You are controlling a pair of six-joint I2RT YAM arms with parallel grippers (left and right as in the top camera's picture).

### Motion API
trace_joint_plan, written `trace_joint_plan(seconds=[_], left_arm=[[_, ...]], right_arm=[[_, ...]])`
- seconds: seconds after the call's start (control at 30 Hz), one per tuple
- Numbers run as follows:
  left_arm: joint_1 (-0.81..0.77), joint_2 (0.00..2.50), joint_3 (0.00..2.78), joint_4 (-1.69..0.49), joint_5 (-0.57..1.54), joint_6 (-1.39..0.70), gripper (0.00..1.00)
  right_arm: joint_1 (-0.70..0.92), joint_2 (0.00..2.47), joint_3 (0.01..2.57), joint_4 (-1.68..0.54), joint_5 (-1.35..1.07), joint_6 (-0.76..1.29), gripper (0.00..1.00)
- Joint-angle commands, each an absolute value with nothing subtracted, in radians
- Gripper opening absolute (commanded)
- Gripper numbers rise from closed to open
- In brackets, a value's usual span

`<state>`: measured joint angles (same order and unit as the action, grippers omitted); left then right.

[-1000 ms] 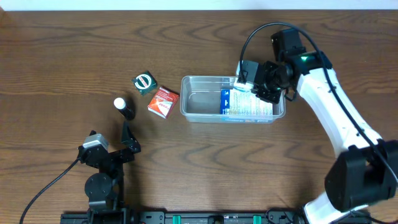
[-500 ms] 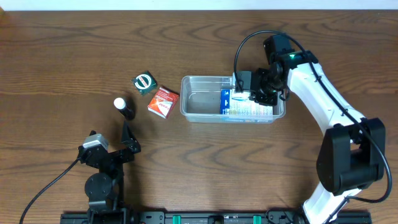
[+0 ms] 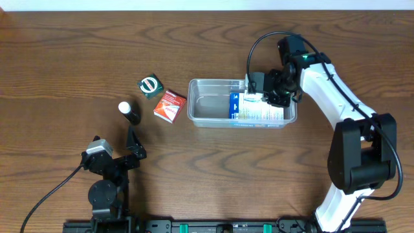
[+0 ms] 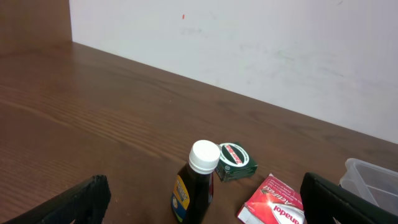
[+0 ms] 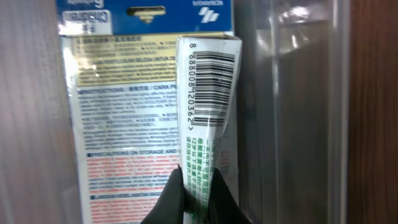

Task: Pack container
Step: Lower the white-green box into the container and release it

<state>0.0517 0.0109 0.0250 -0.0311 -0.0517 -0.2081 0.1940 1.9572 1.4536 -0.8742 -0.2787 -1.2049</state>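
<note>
clear see-through plastic rectangular tub sits mid-table on the dark wood table, w/ a flat blue-and-white printed pack lying in its right half. right gripper is over that end, fingers pinched tight on a white crimped packet w/ a barcode (tube end maybe, can't tell). left gripper sits front-left, fingers spread wide, holding nothing. brown bottle w/ white cap, small green box & red-and-white carton are left of the tub, outside it
</note>
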Motion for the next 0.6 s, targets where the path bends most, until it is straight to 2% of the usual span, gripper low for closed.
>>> trace_joint_plan(seconds=[0.0,0.07,0.2,0.27,0.47,0.57], left_arm=[[0.058,0.006,0.004,-0.069,-0.06,-0.196,0.98],[0.058,0.006,0.004,-0.069,-0.06,-0.196,0.98],[0.058,0.006,0.004,-0.069,-0.06,-0.196,0.98],[0.058,0.006,0.004,-0.069,-0.06,-0.196,0.98],[0.058,0.006,0.004,-0.069,-0.06,-0.196,0.98],[0.058,0.006,0.004,-0.069,-0.06,-0.196,0.98]], right_arm=[[0.179,1.978,1.458,-0.862,-0.285,-1.221,0.01],[0.178,1.979,1.458,-0.848,-0.285,-1.221,0.07],[0.177,1.979,1.458,-0.819,-0.285,-1.204,0.35],[0.177,1.979,1.458,-0.815,-0.286,-1.201,0.42],[0.177,1.979,1.458,-0.823,-0.287,-1.201,0.43],[0.177,1.975,1.459,-0.827,-0.297,-1.201,0.39]])
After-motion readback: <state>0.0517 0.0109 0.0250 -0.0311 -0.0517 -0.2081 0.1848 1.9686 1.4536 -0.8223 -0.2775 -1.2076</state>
